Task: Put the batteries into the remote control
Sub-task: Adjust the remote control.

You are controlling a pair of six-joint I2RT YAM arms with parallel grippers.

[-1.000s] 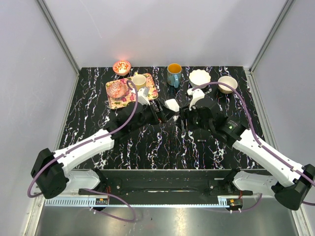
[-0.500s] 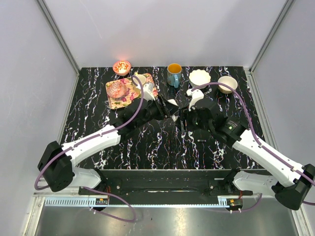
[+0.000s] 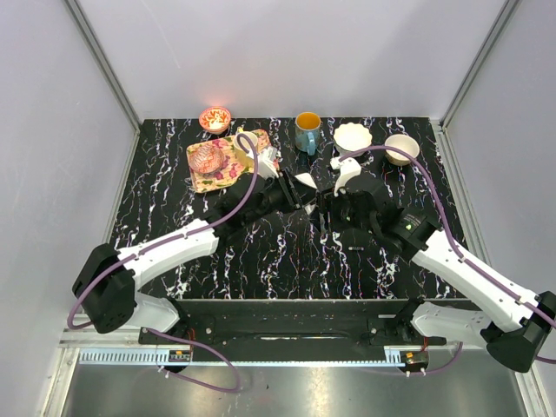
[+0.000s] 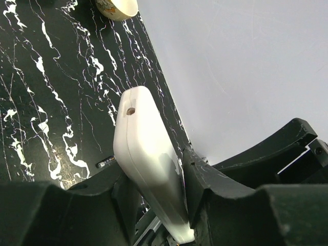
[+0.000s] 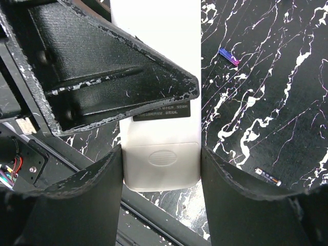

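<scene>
The right gripper [image 5: 160, 160] is clamping the lower end of the flat white plastic remote control [image 5: 163, 134] and the left gripper [image 4: 156, 177] is pinching its sides, both closed on it, over the black white-veined marble tabletop [image 5: 266, 102], where a slim purplish battery [image 5: 229, 56] is lying apart.

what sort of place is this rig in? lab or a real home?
Most likely a lab test cell: plain grey enclosure walls on aluminium frame posts, two white-and-black robot arms mounted at the edge of a black marble-patterned table, and staged props like a blue mug.
</scene>
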